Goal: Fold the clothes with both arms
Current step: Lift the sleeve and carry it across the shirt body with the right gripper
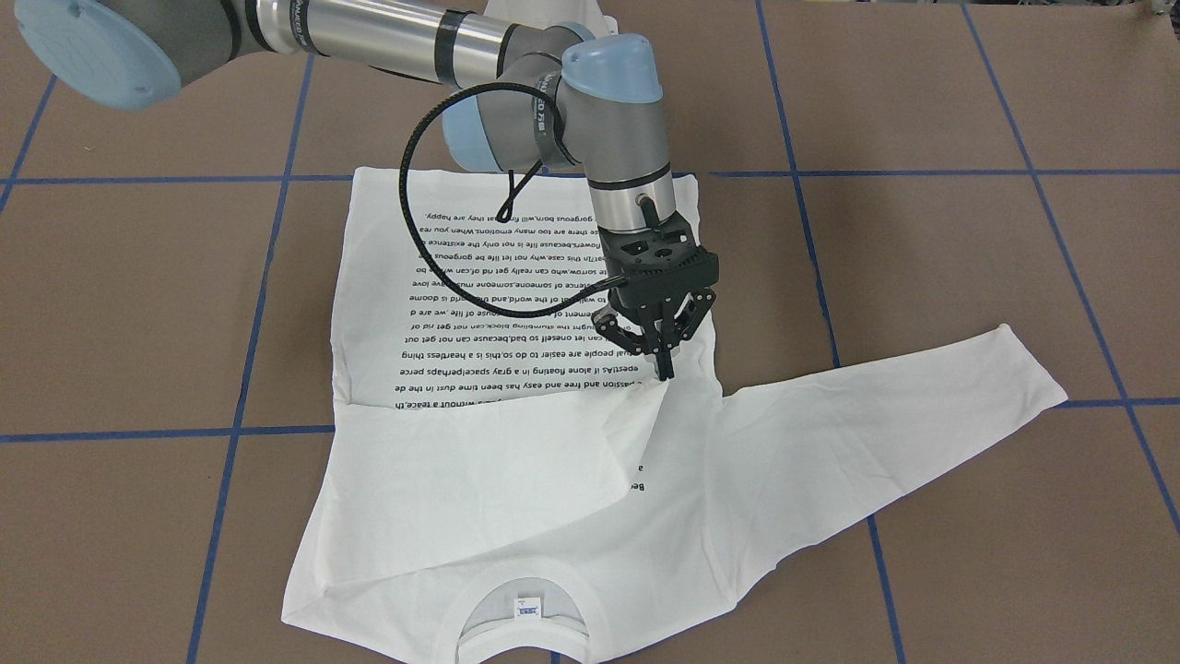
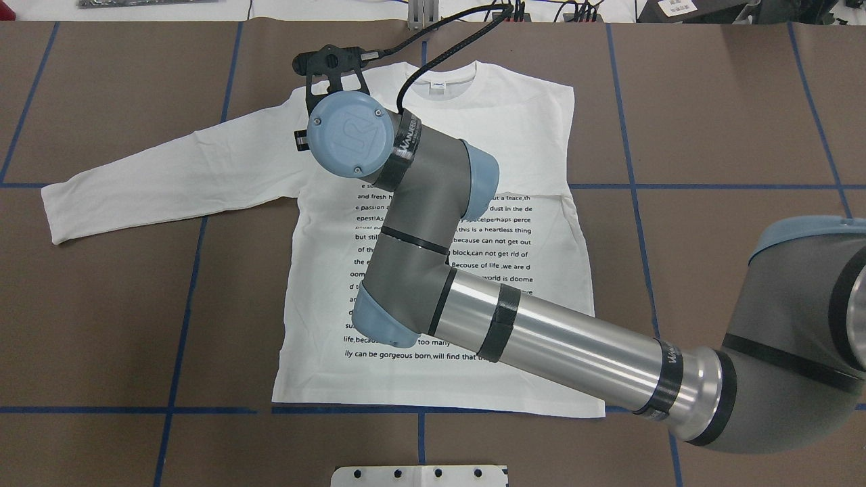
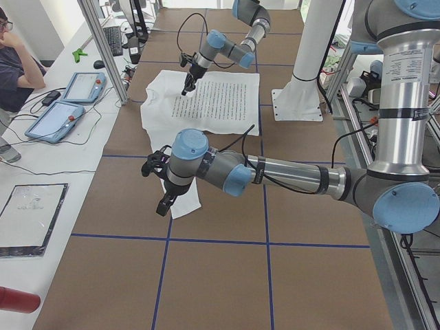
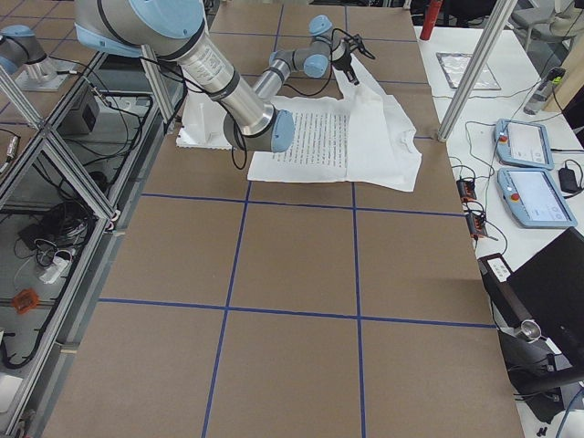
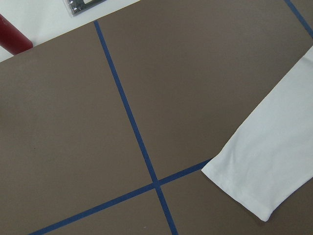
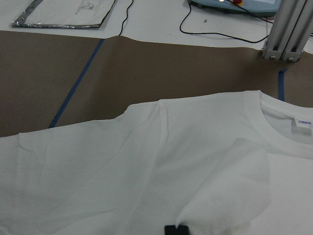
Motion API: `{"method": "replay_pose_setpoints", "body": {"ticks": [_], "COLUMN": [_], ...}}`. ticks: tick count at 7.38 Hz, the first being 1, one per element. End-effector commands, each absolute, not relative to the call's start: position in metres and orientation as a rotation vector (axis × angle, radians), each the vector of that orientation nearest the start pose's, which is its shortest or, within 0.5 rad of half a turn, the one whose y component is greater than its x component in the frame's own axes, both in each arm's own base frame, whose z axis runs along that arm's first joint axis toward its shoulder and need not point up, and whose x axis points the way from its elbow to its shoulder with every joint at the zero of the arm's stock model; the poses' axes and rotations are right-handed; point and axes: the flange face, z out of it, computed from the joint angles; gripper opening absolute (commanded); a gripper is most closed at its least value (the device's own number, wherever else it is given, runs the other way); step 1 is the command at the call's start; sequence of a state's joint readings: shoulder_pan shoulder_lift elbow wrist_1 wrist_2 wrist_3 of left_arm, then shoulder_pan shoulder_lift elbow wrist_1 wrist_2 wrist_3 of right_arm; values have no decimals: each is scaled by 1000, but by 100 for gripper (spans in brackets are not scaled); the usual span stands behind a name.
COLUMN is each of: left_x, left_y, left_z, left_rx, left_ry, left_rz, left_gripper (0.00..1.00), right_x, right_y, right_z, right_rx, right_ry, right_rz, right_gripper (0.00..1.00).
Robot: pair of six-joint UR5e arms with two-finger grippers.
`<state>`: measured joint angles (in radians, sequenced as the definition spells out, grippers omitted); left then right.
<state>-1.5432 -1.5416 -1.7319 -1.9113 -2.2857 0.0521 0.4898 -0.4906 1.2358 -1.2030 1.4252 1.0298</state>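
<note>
The white long-sleeved T-shirt (image 1: pixel 516 498) lies flat on the brown table, printed text up, with its collar (image 1: pixel 525 609) on the far side from the robot. One sleeve is folded in across the chest. My right gripper (image 1: pixel 666 371) is shut on that sleeve's end and lifts it into a small peak; both right fingertips show at the bottom of the right wrist view. The other sleeve (image 1: pixel 885 433) lies stretched outward. My left gripper (image 3: pixel 167 204) hovers by that sleeve's cuff (image 5: pixel 254 186). The left gripper is open.
A white pedestal base (image 2: pixel 419 475) stands at the robot's edge of the table. Aluminium posts (image 6: pixel 286 29) rise beyond the collar. A seated person (image 3: pixel 17 62) and tablets (image 3: pixel 62 117) are at a side desk. A red object (image 5: pixel 14 36) lies past the table's edge.
</note>
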Motion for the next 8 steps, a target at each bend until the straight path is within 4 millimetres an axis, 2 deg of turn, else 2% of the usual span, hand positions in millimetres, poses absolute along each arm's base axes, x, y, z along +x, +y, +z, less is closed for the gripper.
{"method": "replay_pose_setpoints", "body": {"ticks": [1,2,3,4,6,7,8], "left_x": [-54,-54,-54,-54,-54,-54,-52], "left_y": [-501,-501,-501,-501,-501,-502,-504], "left_z": [557,557,557,557,557,564,560], "left_rx": [461,461,461,461,460,454,508], "left_ry": [697,697,697,697,698,700,698], "left_rz": [244,244,244,244,244,242,266], "left_gripper": [100,100,100,100,100,100,100], "right_x": [-652,-654,-661,-665,-661,-643,-616], "right_y": [-481,-481,-480,-482,-489,-514,-544], "right_z": [48,48,54,51,46,57,65], "right_rx": [667,657,625,611,564,501,401], "right_ry": [-898,-902,-901,-882,-794,-808,-832], "right_rz": [18,33,74,73,68,66,60], "right_gripper": [0,23,99,100,100,100,100]}}
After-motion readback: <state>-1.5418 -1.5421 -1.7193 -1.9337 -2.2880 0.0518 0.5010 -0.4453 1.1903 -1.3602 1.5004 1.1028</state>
